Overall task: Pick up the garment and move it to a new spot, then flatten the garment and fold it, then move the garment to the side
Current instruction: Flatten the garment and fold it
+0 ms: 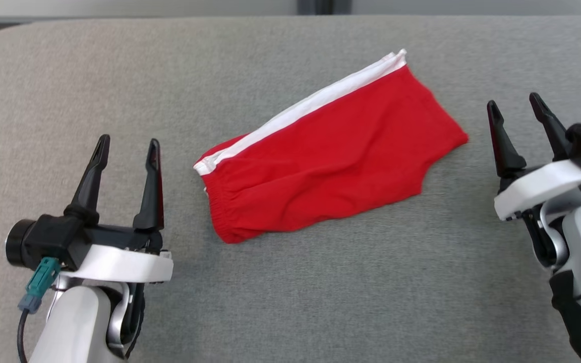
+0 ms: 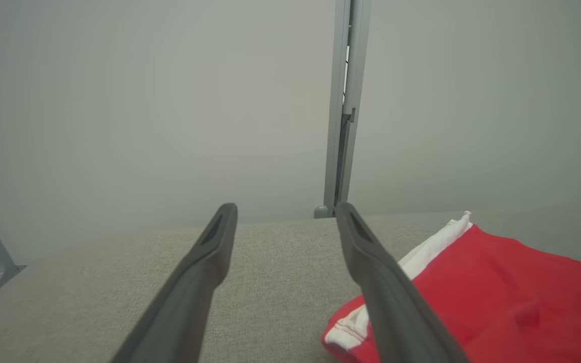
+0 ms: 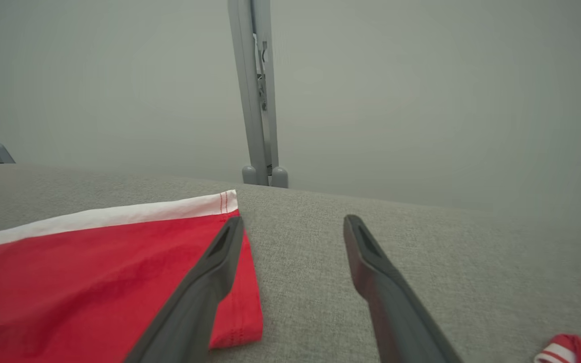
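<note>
My left tool (image 1: 129, 140): jaws wide, nothing held. My right tool (image 1: 513, 100): jaws wide, nothing held. The red garment (image 1: 331, 156), white stripe along one edge, lies flat on the grey bench (image 1: 321, 302) between my two tools and apart from both. Its waistband end is nearer my left tool, its hem end nearer my right tool.

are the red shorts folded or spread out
Folded in half: the red shorts lie flat, one leg over the other, white side stripe along one edge.
</note>
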Controlling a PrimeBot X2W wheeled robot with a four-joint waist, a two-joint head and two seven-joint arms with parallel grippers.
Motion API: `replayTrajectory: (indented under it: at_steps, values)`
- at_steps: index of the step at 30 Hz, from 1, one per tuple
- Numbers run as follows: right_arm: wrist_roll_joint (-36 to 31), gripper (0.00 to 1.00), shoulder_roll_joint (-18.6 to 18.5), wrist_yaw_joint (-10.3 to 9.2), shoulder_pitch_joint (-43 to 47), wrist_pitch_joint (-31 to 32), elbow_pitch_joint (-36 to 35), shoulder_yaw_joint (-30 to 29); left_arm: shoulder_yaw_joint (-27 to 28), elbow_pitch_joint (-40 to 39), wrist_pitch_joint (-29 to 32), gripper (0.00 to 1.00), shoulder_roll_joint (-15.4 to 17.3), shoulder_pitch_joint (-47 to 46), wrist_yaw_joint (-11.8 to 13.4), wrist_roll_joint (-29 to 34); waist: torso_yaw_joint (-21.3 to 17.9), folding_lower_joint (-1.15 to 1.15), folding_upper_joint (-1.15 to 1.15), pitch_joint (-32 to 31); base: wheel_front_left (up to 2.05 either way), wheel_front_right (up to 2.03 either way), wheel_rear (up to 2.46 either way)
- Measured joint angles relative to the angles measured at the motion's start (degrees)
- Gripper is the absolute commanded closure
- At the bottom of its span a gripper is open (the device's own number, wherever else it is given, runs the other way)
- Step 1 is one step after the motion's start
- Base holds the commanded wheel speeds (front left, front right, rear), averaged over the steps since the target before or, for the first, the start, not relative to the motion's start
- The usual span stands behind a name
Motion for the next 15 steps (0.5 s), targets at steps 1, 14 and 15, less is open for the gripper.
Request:
replayTrajectory:
  at_steps: [1,14,15]
  values:
    - [0.0,0.0,-0.1,0.0,-1.0,0.1,0.7,0.3,0.0,0.0,0.0,0.0,-0.5,-0.5,-0.2,0.0,0.6,0.0,0.0,0.7,0.0,0.0,0.0]
    - [1.1,0.0,-0.2,-0.02,-9.6,1.5,15.8,5.1,2.2,-0.7,0.0,0.0,-5.0,-3.0,-2.9,2.2,7.7,0.0,0.0,8.0,0.0,0.0,0.0]
    - [1.1,0.0,-0.3,-0.04,-10.2,1.5,16.5,5.8,2.6,-0.7,0.0,0.0,-5.2,-3.0,-3.2,2.3,7.9,0.0,0.0,8.2,0.0,0.0,0.0]
